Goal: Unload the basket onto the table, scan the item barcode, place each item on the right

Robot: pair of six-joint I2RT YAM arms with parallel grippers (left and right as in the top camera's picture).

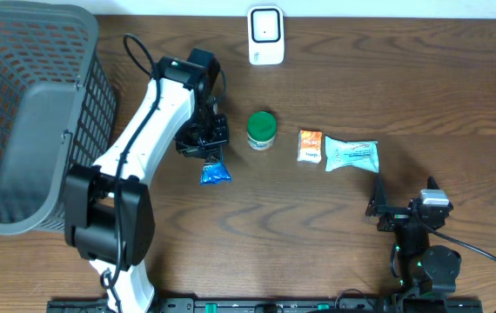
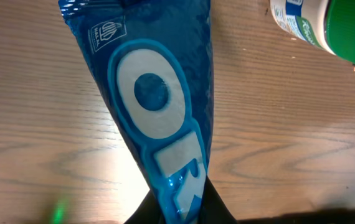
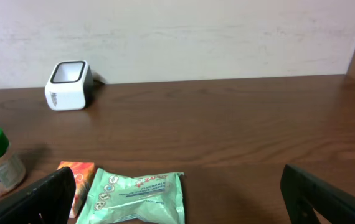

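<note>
Right gripper: nearest my side of the table. Jaws spread wide with nothing between them, parked and idle.
Mint-green packet: lying flat just beyond the right gripper, untouched.
Orange packet: flat, just beside the mint-green one, on the side toward the left arm.
Green-lidded jar: upright in the same row, near the left arm's work but apart from it.
Left gripper: jaws pinched tight on one end of the blue packet. The packet's free end juts from the jaws toward my side.
Item location: blue packet in the left gripper, over the table beside the jar. It is lifted clear of the wood.
Barcode: not seen. The face toward the wrist camera shows white lettering only.
Basket: grey mesh, far left, not involved.
Scanner: white, at the far edge by the wall, well apart from the packet.
Step in hand (judgement): pick done, presentation to the scanner not yet made.
Next move calls for (judgement): carry the packet back toward the scanner, and rotate the wrist so the barcode side faces its window. The soft film may crease, so hold it flat and steady.
</note>
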